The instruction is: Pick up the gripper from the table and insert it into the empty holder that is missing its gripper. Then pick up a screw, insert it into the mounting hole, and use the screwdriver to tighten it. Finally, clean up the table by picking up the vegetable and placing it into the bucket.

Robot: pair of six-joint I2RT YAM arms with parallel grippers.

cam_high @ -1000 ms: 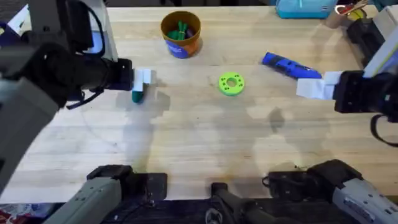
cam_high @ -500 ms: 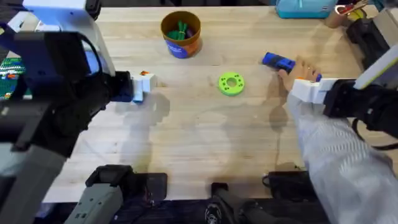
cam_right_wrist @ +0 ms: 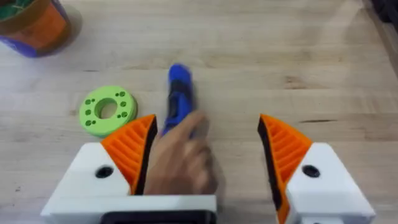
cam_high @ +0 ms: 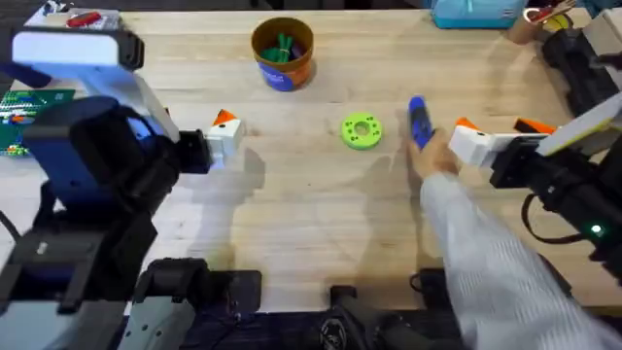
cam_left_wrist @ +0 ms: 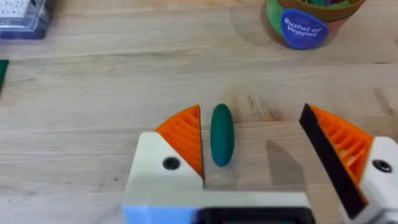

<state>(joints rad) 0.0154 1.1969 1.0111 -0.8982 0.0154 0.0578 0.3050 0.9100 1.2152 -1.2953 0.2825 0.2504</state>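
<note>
The dark green vegetable (cam_left_wrist: 221, 134) lies on the wood between my left gripper's (cam_left_wrist: 261, 146) open orange pads, close to one pad and touching neither. From overhead, the left gripper (cam_high: 225, 131) hovers at the table's left. The orange bucket (cam_high: 282, 51) with a blue label stands at the back centre, also visible as the bucket (cam_left_wrist: 305, 22). A person's hand (cam_high: 434, 156) holds the blue screwdriver (cam_high: 418, 121), which points away from the arms. My right gripper (cam_high: 499, 128) is open just right of that hand. The screwdriver (cam_right_wrist: 179, 99) and hand (cam_right_wrist: 180, 165) lie between the right gripper's (cam_right_wrist: 208, 152) fingers. The loose gripper, holder and screw are out of view.
A lime green ring (cam_high: 362, 130) with holes lies mid-table, left of the screwdriver. A green circuit board (cam_high: 29, 102) and a red-handled tool (cam_high: 86, 17) sit at far left. A teal box (cam_high: 476, 12) is at the back right. The person's sleeve (cam_high: 496, 262) crosses the right front.
A person's arm reached in from the lower right, took the screwdriver and turned it to point away. My left arm shifted but the vegetable still sits under its gripper.
</note>
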